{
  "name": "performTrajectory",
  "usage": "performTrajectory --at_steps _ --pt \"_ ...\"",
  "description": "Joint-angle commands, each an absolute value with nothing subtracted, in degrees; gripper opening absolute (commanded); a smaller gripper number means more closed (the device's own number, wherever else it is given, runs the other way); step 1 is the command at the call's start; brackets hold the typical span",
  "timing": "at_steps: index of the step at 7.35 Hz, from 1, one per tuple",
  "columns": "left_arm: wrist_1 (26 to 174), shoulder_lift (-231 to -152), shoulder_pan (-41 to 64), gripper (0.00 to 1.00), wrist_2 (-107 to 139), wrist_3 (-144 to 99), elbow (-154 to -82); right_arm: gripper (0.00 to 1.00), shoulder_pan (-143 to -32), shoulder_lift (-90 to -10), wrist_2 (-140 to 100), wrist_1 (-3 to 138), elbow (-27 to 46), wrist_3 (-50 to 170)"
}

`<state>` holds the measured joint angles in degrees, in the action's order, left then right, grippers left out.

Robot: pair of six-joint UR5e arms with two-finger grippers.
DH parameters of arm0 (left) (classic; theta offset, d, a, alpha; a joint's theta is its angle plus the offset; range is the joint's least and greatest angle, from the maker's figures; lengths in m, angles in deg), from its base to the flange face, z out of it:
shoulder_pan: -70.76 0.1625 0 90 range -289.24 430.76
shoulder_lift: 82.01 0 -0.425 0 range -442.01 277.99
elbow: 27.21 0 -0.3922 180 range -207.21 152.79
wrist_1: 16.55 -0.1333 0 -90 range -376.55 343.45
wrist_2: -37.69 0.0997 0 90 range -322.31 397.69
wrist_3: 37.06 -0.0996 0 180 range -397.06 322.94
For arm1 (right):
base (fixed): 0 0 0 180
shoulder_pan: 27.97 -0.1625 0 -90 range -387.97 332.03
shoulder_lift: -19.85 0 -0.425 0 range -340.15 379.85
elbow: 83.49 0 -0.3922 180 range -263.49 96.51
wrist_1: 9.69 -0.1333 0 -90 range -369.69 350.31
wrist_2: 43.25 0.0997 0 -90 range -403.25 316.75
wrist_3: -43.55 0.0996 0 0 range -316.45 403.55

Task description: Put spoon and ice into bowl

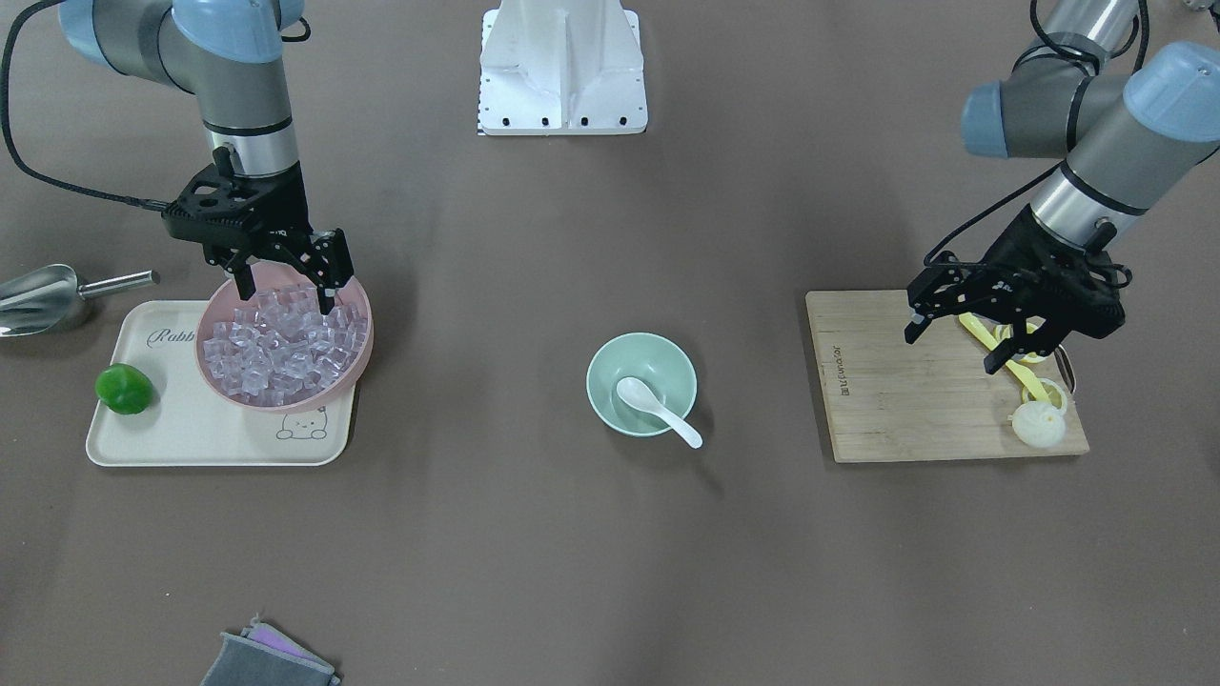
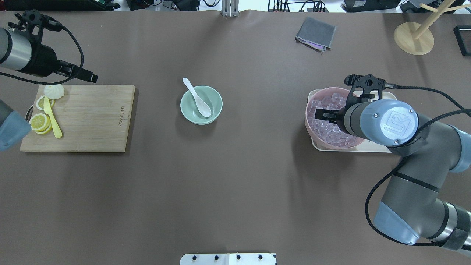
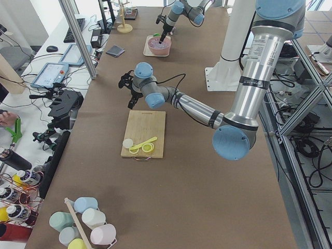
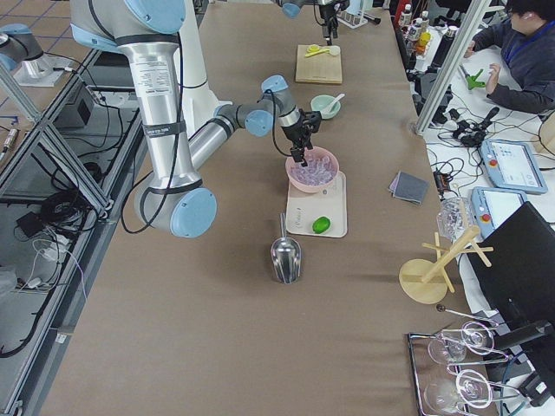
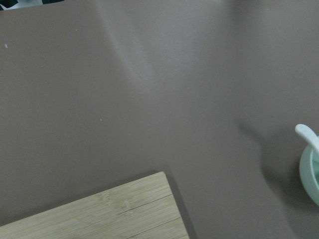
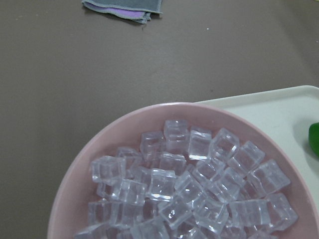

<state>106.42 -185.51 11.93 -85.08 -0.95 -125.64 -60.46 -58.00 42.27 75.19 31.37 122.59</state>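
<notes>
While the white spoon [image 1: 653,405] sits in the little green bowl [image 1: 640,340], the ice [image 1: 286,348] is piled up in a bigger pink bowl [image 1: 360,367]. The spoon's round end lies inside the green bowl. Its short handle leans on the rim and sticks out on the side away from the robot, a bit toward the robot's left.

The green bowl stands on the brown surface [image 1: 534,534], about in the middle between the two arms.

The pink bowl is far from the green bowl, on the robot's right side. It stands on a pale tray [image 1: 191,438], and a small green fruit [image 1: 124,389] lies on the tray too, on the side of the pink bowl away from the green bowl. The right pincer [image 1: 286,286] hangs over the pink bowl with its two fingers spread wide apart. The tips are still above the ice cubes. It holds nothing between them.

A wooden board [image 1: 896,400] lies far from the green bowl, on the robot's left side. On its far end from the green bowl are lemon slices [image 2: 39,122], a thin yellow knife [image 2: 52,119] and a small round white thing [image 1: 1039,424]. The left pincer [image 1: 953,348] hangs above this board with its fingers apart and nothing in them.

A shiny metal scoop [image 1: 38,297] lies past the tray, even farther from the green bowl.
</notes>
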Motion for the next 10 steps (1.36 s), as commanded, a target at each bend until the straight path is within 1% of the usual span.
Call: performTrajectory --at_steps 1,2,6,7,8,9,10 --pt "106.6 -184.7 11.8 1.00 -85.2 -1.4 -125.8 0.93 -57.8 -58.5 37.9 75.3 29.1 124.6" --pt "106.6 -184.6 11.8 1.00 -85.2 -1.3 -125.8 0.82 -57.0 -58.2 37.4 75.3 28.8 124.7" --pt "106.6 -184.7 11.9 1.00 -84.9 -0.9 -125.6 0.77 -55.6 -57.7 36.9 75.3 27.4 124.5" --pt "106.6 -184.6 11.9 1.00 -84.7 -0.8 -125.6 0.70 -55.5 -57.6 36.9 75.4 27.3 124.5" --pt "106.6 -184.7 12.0 1.00 -84.7 -0.8 -125.5 0.60 -55.5 -57.4 36.9 76.3 27.3 124.2" --pt "106.6 -184.7 12.0 1.00 -84.7 -0.8 -125.5 0.43 -55.6 -57.1 37.0 76.6 27.3 123.8" --pt "106.6 -184.7 12.0 1.00 -84.7 -0.7 -125.5 0.20 -55.7 -57.1 37.0 76.6 27.4 123.5"
